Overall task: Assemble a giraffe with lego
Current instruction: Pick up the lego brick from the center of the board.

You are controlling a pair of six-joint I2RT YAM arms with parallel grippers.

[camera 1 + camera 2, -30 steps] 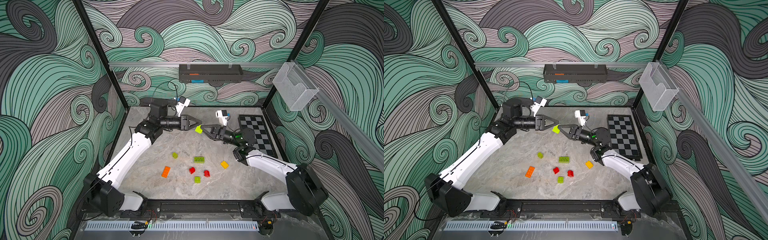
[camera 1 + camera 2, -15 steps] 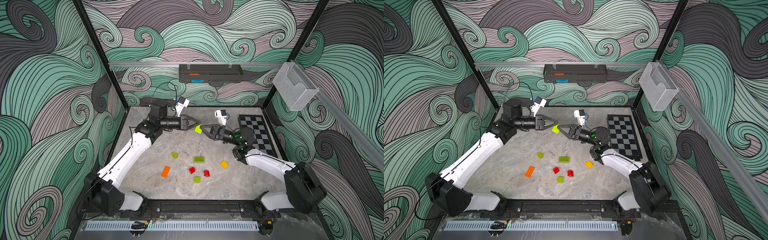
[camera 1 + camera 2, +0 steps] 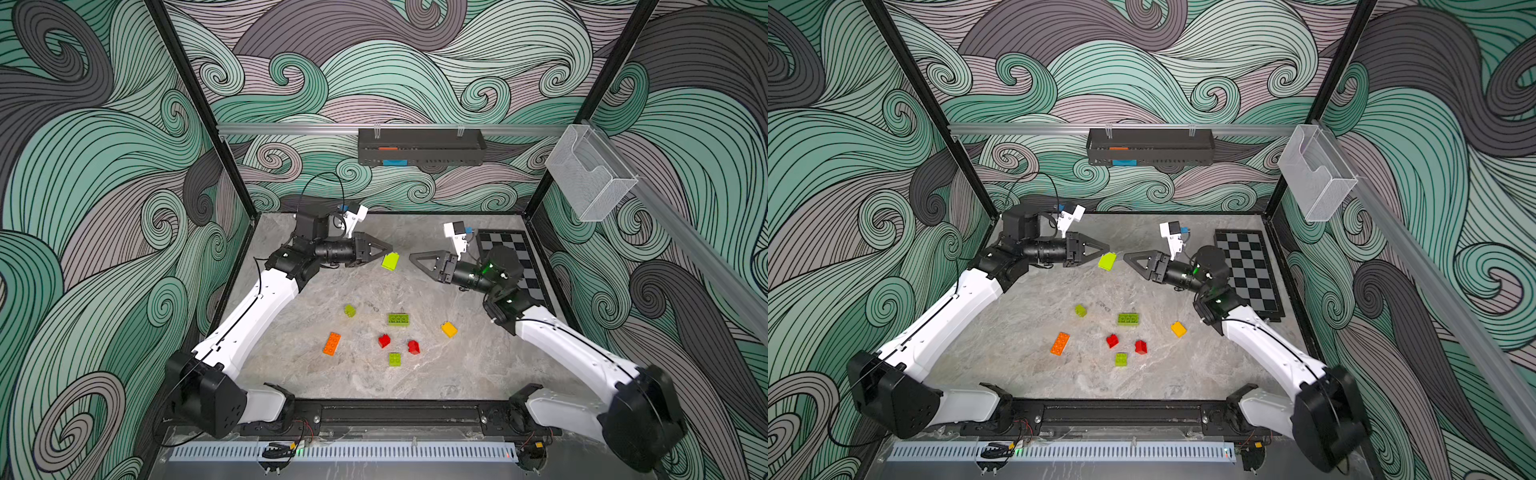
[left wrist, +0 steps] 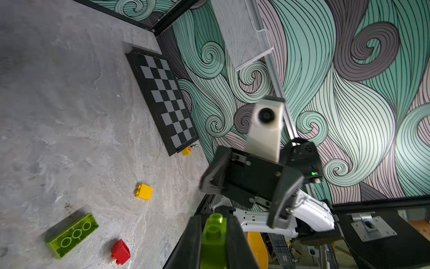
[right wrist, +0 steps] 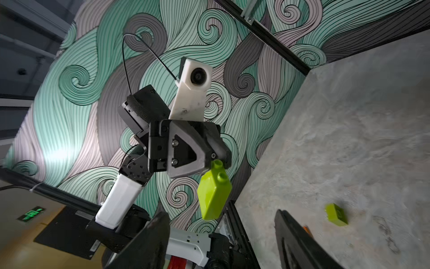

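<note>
Holding a tall lime green brick (image 3: 390, 262) in the air, out from the chequered board (image 3: 1250, 270) toward the middle of the bench (image 3: 374, 382), the left hand (image 3: 384, 253) is pinched shut on the brick's studded end, so its body hangs free below the fingers. The right hand (image 3: 415, 258) sits between that brick and the board, just beside the brick but not touching it. Its jaws are spread wide and carry nothing. No giraffe stands anywhere. The rest of the lego lies loose and unstacked on the bench, out from the board's near end toward the robot. The yellow brick (image 3: 449, 329) is closest to the board, then the long lime brick (image 3: 398, 318) and two red bricks (image 3: 384, 340) (image 3: 413, 346). A square lime brick (image 3: 395, 359), a small lime brick (image 3: 350, 310) and the orange brick (image 3: 331, 343) lie farther from it. This looks like the very start of the build, with a single first piece in hand and passing between the two hands. With the studs covered by the fingers, the next move probably calls for setting the brick down alone on the bench. That would free the left hand to fetch a mate. A skewed press could tip the brick out of so shallow a pinch.
</note>
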